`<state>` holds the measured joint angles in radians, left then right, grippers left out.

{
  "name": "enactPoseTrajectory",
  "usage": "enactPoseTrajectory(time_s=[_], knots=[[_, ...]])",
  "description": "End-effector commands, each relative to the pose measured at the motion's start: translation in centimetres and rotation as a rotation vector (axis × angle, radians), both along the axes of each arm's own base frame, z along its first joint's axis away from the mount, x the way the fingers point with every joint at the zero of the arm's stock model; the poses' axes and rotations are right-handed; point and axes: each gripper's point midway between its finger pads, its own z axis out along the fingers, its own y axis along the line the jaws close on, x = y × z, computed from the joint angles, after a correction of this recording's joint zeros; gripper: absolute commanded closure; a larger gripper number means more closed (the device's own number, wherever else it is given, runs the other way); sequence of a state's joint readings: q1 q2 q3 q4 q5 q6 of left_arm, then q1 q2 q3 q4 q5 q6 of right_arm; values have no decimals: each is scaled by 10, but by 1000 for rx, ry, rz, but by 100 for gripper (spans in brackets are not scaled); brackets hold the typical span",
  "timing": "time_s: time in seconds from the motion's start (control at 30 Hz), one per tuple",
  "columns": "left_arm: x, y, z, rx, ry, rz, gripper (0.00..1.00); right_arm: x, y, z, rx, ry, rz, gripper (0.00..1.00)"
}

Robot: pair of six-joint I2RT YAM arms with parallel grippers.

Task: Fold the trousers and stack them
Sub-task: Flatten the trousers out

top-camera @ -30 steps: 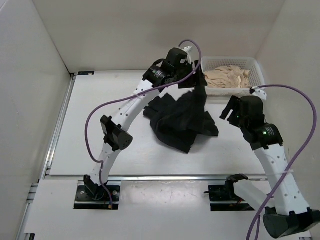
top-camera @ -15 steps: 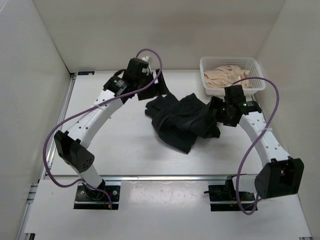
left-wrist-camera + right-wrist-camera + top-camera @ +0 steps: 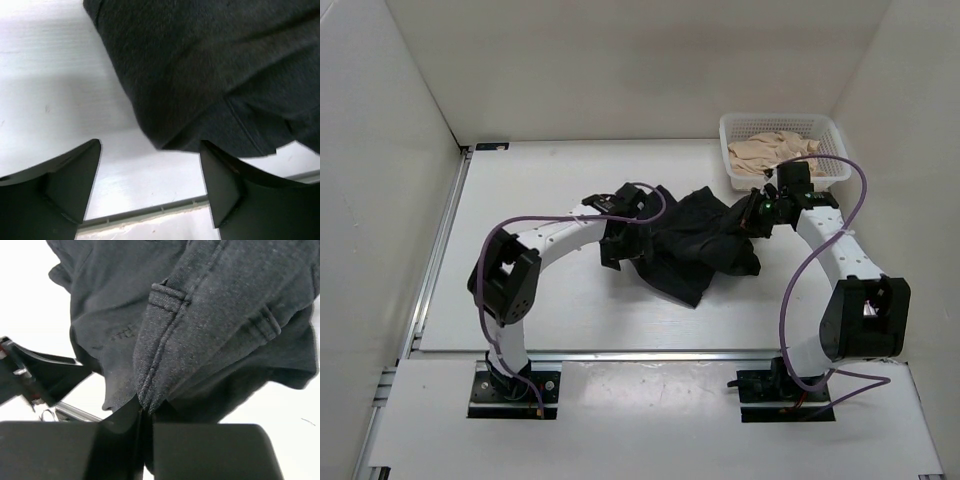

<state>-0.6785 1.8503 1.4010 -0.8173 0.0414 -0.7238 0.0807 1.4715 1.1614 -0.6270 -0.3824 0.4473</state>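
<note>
Black trousers [image 3: 695,250] lie bunched on table [image 3: 520,200]; R gripper [image 3: 143,415] pinches tight on a seam fold, L gripper [image 3: 150,150] gapes wide w/ nothing held, tips beside fabric edge.

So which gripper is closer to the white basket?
Right. The right gripper is just short of the basket, shut on the trousers; the left gripper is open at their opposite, left edge.

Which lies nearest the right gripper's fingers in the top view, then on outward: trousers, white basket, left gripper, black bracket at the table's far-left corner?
1. trousers: pinched in the right gripper, to its left.
2. white basket: just behind it, far right.
3. left gripper: at the trousers' left edge.
4. black bracket: far-left corner.
</note>
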Motion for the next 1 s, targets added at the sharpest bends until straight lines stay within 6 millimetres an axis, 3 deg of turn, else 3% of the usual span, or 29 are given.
enactPoseTrajectory(time_s=[0.0,0.1,0.17,0.2,0.23,0.3,0.33,0.4,0.43,0.5,0.53,0.57,0.6,0.63,0.67,0.7,0.73,0.77,0.8,0.87,0.9,0.93,0.97], knots=[[11,-16,-7,-30,-18,-5,13,12,10,35,65,-109,21,100],[23,-25,-22,-18,-9,-13,23,15,9,44,59,-132,16,100],[32,-30,-29,-6,-15,-21,43,12,8,48,54,-136,22,100],[40,-36,-25,-16,-35,-33,55,14,7,51,48,-146,17,100],[48,-33,-26,-16,-35,-16,89,14,7,53,48,-143,17,100],[63,-17,-16,-34,-52,22,90,10,5,56,31,-147,24,100],[72,-7,12,-50,-112,53,90,15,5,66,32,-174,25,100],[85,23,49,-34,-188,105,90,14,4,71,22,-184,39,100],[104,52,96,-29,-303,166,90,19,5,83,24,-216,39,100],[109,88,143,1,-379,220,90,23,11,96,35,-229,58,100],[124,111,193,-1,-493,262,90,26,17,106,33,-250,80,100],[123,125,232,-13,-577,284,90,36,24,136,47,-316,99,100],[122,137,263,-13,-637,301,90,35,31,153,61,-338,121,100],[117,156,283,29,-667,314,90,32,43,175,70,-386,153,100],[110,166,350,-19,-817,341,90,33,51,217,85,-489,174,100],[105,174,375,-25,-872,356,90,28,57,238,89,-540,199,100],[86,189,428,-58,-1001,372,90,22,68,258,94,-595,222,100],[84,192,447,-77,-1052,375,90,8,76,293,101,-684,237,100],[77,192,461,-104,-1090,373,90,4,76,308,89,-728,220,100],[80,190,482,-150,-1165,358,90,-6,63,326,52,-784,158,100],[83,187,485,-166,-1180,348,90,-10,58,325,38,-776,120,100],[89,182,485,-179,-1185,336,90,-5,42,322,-22,-782,36,100],[97,176,482,-194,-1182,317,90,-13,30,326,-36,-790,-31,100]])
